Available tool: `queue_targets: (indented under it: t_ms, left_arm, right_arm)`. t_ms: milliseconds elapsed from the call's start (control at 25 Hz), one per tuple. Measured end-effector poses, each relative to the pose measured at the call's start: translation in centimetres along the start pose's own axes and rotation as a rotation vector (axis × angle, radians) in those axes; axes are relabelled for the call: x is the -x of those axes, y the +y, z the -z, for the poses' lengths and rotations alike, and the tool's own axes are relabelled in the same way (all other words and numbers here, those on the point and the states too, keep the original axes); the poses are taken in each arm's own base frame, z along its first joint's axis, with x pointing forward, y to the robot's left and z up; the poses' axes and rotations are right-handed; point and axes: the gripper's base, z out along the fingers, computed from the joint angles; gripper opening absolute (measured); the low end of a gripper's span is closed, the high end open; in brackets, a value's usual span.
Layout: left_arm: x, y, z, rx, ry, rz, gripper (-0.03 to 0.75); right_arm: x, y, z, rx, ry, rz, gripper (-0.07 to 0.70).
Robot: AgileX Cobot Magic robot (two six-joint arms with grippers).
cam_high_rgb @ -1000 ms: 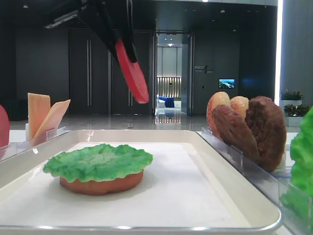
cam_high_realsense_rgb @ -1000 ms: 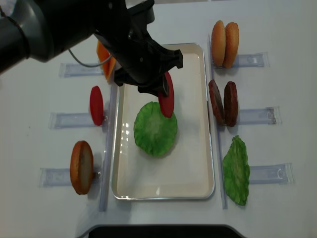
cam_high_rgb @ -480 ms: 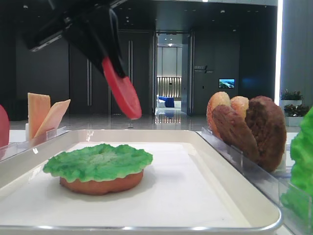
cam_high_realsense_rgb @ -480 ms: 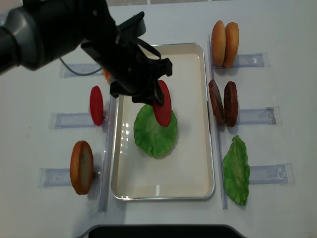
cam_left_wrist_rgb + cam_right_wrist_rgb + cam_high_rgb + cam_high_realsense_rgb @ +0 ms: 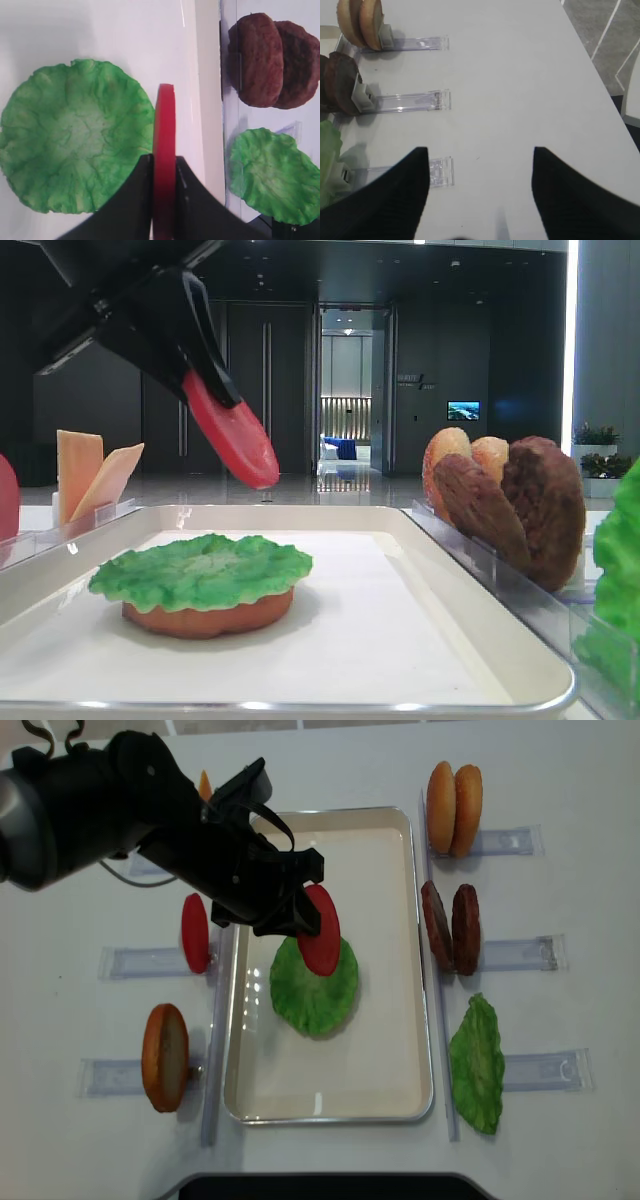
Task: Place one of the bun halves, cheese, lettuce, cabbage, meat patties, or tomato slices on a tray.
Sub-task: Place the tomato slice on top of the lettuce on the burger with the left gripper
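- The left gripper (image 5: 300, 920) pinched a tomato slice (image 5: 321, 930) by its upper edge, tilted, above the lettuce (image 5: 312, 985) on the tray (image 5: 400, 1020), apparently for stacking.
- The lettuce rested on a bun half (image 5: 205, 618); only the exterior view showed that bun.
- The left wrist view showed the slice edge-on between the jaws.
- The right gripper (image 5: 477, 195) stood spread and empty over the table (image 5: 520, 75).

We recorded a red-pink tomato slice (image 5: 321, 930) between black jaws; below them, bright green ruffled lettuce (image 5: 313, 985) on an orange-tan bun half (image 5: 207, 618); a cream-white tray (image 5: 385, 1050); beside it, dark brown grainy meat patties (image 5: 451, 927).
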Motion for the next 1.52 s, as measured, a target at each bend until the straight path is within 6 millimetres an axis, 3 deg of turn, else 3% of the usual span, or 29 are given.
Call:
queue_targets:
  t_ms: [320, 720, 1520]
  left_arm:
    - [0.2, 0.9, -2.4, 0.006, 0.048, 0.035, 0.057]
    - [0.1, 1.6, -3.9, 0.011, 0.082, 0.045, 0.057]
    - [0.2, 1.7, -4.0, 0.023, 0.082, 0.010, 0.057]
  right_arm:
    - [0.0, 0.0, 0.0, 0.000, 0.000, 0.000, 0.426]
    - [0.0, 0.0, 0.0, 0.000, 0.000, 0.000, 0.426]
    - [0.0, 0.0, 0.0, 0.000, 0.000, 0.000, 0.426]
